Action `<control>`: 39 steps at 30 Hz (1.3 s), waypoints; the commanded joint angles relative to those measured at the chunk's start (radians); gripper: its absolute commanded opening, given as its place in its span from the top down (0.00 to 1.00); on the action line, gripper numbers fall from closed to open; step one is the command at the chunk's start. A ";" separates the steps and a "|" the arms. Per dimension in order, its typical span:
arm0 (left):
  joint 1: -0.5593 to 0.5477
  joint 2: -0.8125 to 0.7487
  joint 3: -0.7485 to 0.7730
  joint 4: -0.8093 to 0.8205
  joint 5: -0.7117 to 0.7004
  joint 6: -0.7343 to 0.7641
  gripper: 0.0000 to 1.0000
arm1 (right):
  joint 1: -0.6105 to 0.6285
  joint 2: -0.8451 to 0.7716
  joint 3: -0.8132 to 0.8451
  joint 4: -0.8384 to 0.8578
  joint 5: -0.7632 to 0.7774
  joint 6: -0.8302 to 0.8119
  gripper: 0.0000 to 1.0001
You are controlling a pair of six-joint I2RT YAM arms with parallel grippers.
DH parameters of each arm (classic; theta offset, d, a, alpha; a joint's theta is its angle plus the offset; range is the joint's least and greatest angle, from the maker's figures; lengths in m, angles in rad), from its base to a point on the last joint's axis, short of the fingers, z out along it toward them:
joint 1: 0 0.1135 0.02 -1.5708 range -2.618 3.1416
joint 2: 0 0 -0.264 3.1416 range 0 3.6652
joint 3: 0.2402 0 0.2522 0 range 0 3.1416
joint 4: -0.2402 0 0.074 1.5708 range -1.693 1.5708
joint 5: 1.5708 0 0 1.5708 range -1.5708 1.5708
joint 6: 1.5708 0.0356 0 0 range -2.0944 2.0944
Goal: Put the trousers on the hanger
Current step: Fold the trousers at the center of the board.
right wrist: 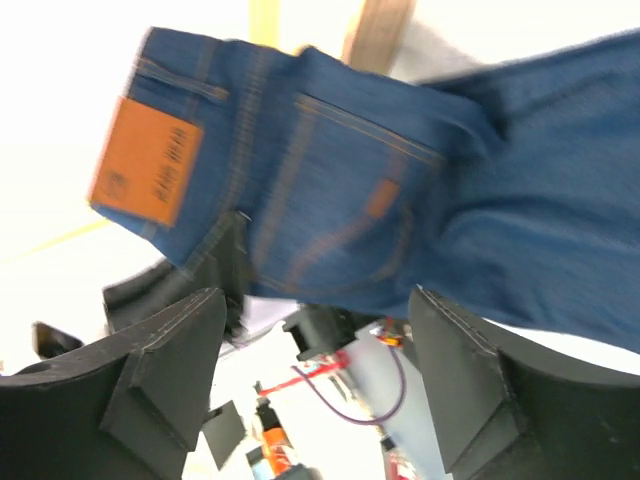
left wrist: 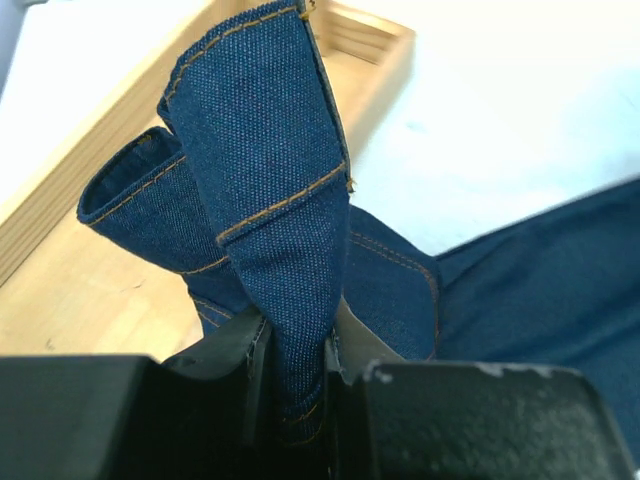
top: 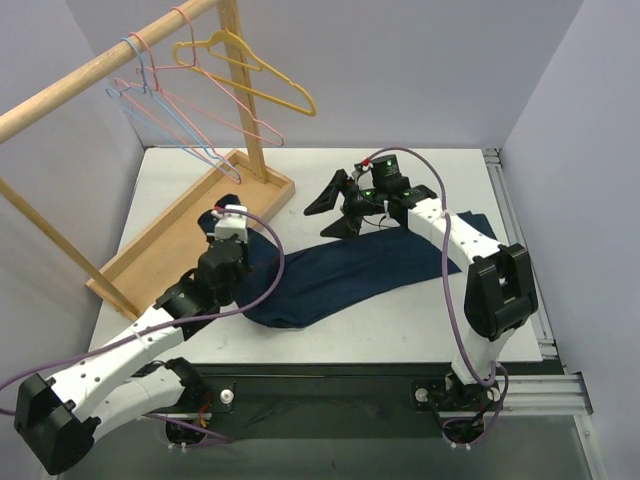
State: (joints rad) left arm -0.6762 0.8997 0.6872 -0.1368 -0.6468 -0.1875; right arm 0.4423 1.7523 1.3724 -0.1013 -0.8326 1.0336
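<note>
The dark blue trousers (top: 350, 272) lie spread across the table, their waist end at the left. My left gripper (top: 229, 226) is shut on a fold of the waistband and holds it up over the wooden base. In the left wrist view the denim (left wrist: 270, 180) stands up pinched between the fingers of that gripper (left wrist: 295, 375). My right gripper (top: 336, 207) is open and empty, just beyond the trousers' far edge. In the right wrist view that gripper (right wrist: 320, 370) faces the seat of the trousers (right wrist: 330, 190), apart from it. The light-blue hanger (top: 133, 56) hangs on the wooden rail at the far left.
A wooden rail (top: 90, 76) on posts stands on a wooden base (top: 170, 240) along the left side, also in the left wrist view (left wrist: 90, 290). A yellow hanger (top: 250, 70) and pink hangers (top: 180, 40) share the rail. Grey walls close in the table.
</note>
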 commanded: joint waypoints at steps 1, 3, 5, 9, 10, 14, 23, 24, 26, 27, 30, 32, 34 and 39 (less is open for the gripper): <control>-0.118 0.060 0.072 0.066 -0.071 0.086 1.00 | -0.001 -0.063 -0.048 0.144 -0.046 0.097 0.24; -0.198 0.090 0.090 0.077 -0.080 0.126 1.00 | 0.001 -0.074 -0.067 0.146 -0.043 0.100 0.23; -0.265 0.137 0.104 0.095 -0.082 0.155 1.00 | 0.001 -0.088 -0.081 0.150 -0.036 0.117 0.23; -0.347 0.206 0.143 0.123 -0.064 0.183 1.00 | 0.004 -0.097 -0.105 0.161 -0.039 0.163 0.22; -0.356 0.229 0.147 0.123 -0.056 0.181 1.00 | 0.006 -0.105 -0.111 0.161 -0.037 0.167 0.22; -0.398 0.272 0.173 0.152 0.002 0.220 1.00 | 0.007 -0.126 -0.136 0.167 -0.036 0.186 0.21; -0.419 0.334 0.216 0.146 0.096 0.237 1.00 | 0.010 -0.171 -0.194 0.255 -0.062 0.237 0.21; -0.422 0.343 0.221 0.144 0.101 0.243 1.00 | 0.012 -0.166 -0.184 0.226 -0.066 0.209 0.21; -0.431 0.363 0.239 0.144 0.107 0.255 1.00 | 0.022 -0.142 -0.147 0.143 -0.062 0.133 0.21; -0.431 0.367 0.242 0.144 0.110 0.257 1.00 | 0.029 -0.131 -0.084 0.000 -0.053 0.079 0.21; -0.431 0.389 0.264 0.154 0.130 0.278 1.00 | 0.055 -0.085 -0.018 -0.203 -0.034 -0.121 0.23; -0.431 0.416 0.279 0.148 0.137 0.298 1.00 | 0.064 -0.089 -0.039 -0.212 -0.042 -0.147 0.24; -0.431 0.447 0.298 0.140 0.142 0.304 1.00 | 0.072 -0.102 -0.067 -0.210 -0.056 -0.164 0.25; -0.442 0.499 0.337 0.114 0.153 0.316 1.00 | 0.075 -0.106 -0.108 -0.224 -0.105 -0.216 0.28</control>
State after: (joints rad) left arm -1.1049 1.3766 0.9485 -0.0650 -0.5247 0.0994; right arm 0.5045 1.6608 1.2938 -0.2478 -0.8539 0.9009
